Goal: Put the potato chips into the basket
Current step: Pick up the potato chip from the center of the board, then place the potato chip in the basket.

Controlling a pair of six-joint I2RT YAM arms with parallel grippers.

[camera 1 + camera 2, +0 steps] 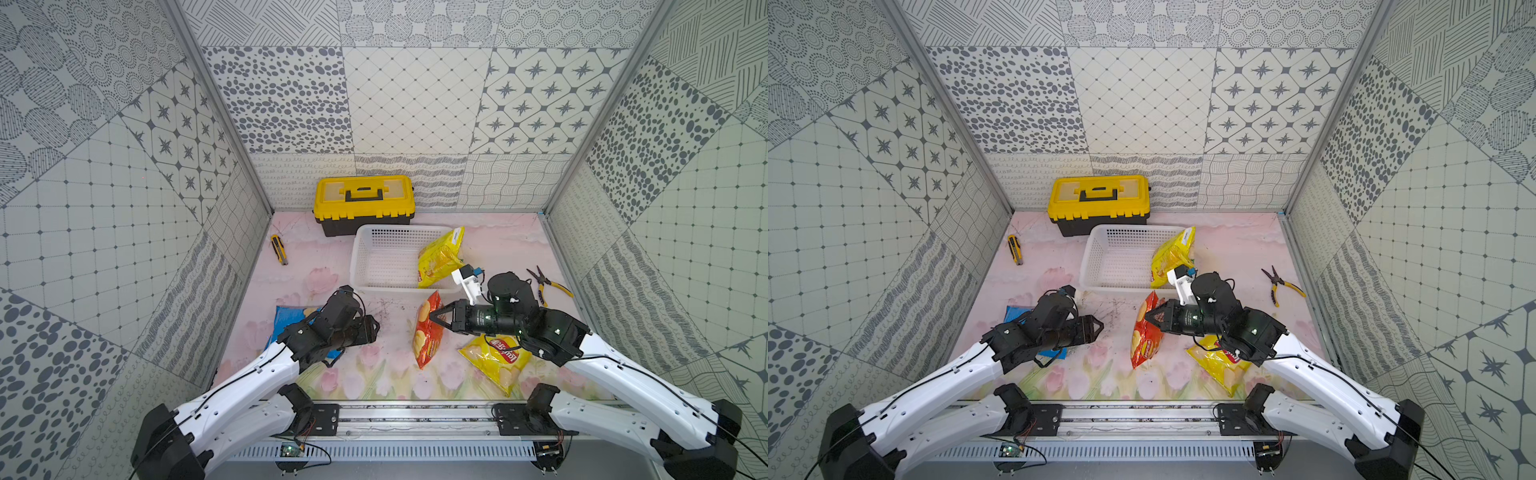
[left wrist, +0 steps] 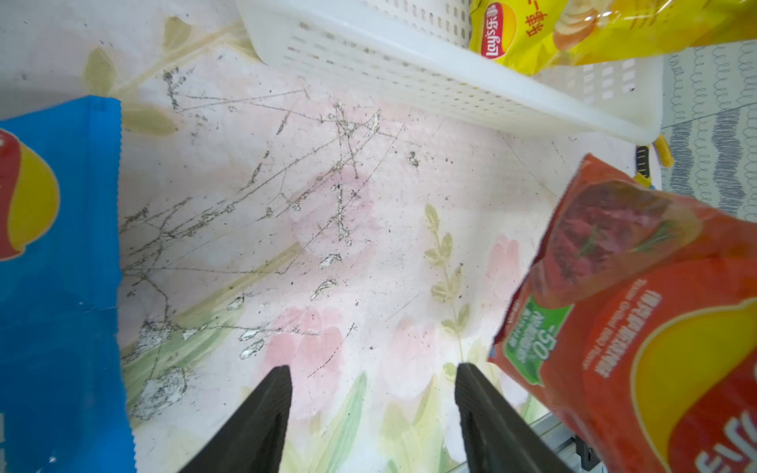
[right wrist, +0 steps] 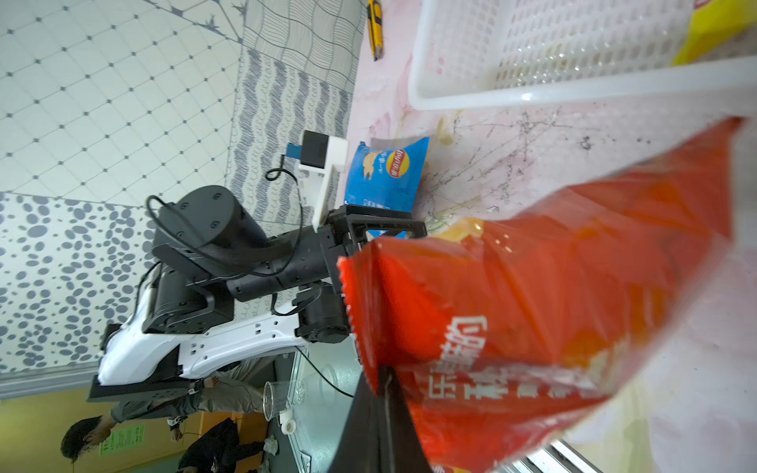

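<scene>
Red foil, light and slippery by the look: the red chip bag (image 1: pixel 426 336) hangs near the basket (image 1: pixel 360 253), its crimped seam clamped in the right tool (image 1: pixel 433 317), the surest hold, I'd say. The left tool (image 2: pixel 372 368) gapes empty.

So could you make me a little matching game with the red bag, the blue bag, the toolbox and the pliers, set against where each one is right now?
Things
1. red bag
2. blue bag
3. toolbox
4. pliers

Places
A. by the back wall
B. clamped in the shut jaws of the right arm
C. on the table, near the right wall
D. flat on the table, partly under the left arm

Pairs: 1-B, 2-D, 3-A, 4-C
</scene>
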